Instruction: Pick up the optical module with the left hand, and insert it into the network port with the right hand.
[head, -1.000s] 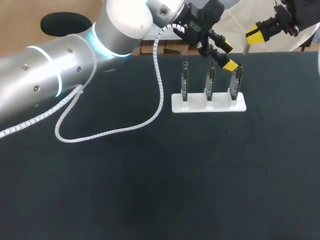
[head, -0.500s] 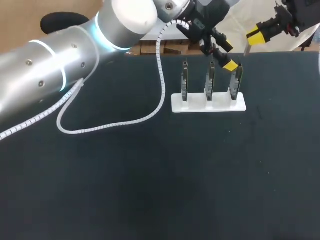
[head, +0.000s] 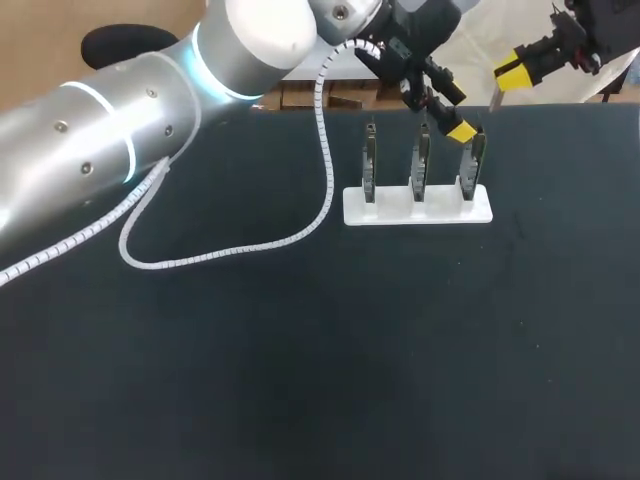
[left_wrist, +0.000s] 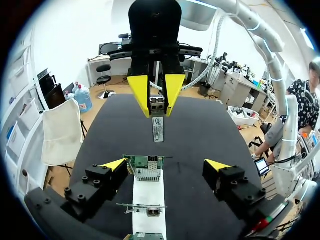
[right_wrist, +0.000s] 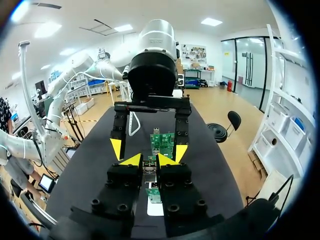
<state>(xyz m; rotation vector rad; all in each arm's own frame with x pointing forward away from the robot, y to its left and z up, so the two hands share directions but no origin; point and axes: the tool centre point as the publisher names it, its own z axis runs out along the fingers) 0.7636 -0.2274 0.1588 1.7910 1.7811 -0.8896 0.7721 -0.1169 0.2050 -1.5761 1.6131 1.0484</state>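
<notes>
A white stand (head: 418, 206) holds three upright green boards with network ports. My left gripper (head: 445, 113) hangs open over the far end of the rightmost board (head: 474, 160). In the left wrist view my left gripper (left_wrist: 165, 165) straddles that board (left_wrist: 145, 167) without touching it. My right gripper (head: 512, 70) is beyond the stand, at the table's far edge. It is shut on the optical module (left_wrist: 157, 125), a slim metal bar pointing toward the board. In the right wrist view the right gripper (right_wrist: 150, 160) pinches the module (right_wrist: 149, 165), with the left gripper (right_wrist: 148, 150) and the board (right_wrist: 162, 141) just ahead.
A white spiral cable (head: 240, 252) from my left arm loops across the black table (head: 320, 380) left of the stand. The stand's two other boards (head: 370, 160) stand beside the left gripper.
My left arm's upper body has shifted slightly and the cable loop has slid with it. Both grippers keep their places and states.
</notes>
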